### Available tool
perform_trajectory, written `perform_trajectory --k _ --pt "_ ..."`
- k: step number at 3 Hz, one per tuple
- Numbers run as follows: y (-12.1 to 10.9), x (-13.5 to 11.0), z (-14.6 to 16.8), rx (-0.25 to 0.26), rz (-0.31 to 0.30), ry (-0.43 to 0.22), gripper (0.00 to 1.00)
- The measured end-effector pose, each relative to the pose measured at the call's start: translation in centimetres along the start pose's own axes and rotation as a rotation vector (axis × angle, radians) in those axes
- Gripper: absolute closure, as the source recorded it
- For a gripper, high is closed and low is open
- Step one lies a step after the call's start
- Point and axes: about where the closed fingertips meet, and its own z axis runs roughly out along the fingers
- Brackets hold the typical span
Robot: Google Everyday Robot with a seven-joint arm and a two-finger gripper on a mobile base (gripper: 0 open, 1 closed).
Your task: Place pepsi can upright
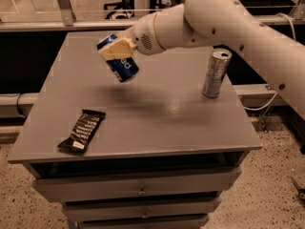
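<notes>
The gripper point(114, 49) is up in the air over the grey table point(162, 120), toward 11 o'clock from the table's middle; its pale fingers are closed tight around the pepsi can point(126, 69); the blue can is tilted, not standing, with its lower end pointing down toward 5 o'clock; a tall silver can point(216, 73) stands upright at 2 o'clock; a dark snack bar point(82, 130) lies flat at 8 o'clock, well apart from both cans.

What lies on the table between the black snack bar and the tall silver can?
Only bare table top, as the camera view shows. The claw holds the pepsi can tilted in the air, above the table's far part.
</notes>
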Motion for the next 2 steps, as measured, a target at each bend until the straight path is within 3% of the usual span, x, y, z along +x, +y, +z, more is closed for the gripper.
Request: perform_trajectory --k 1,2 --pt "-0.5 1.6 -0.4 -0.018 -0.012 -0.083 1.00" --pt "-0.9 2.8 -0.5 -0.029 -0.018 -0.221 1.00"
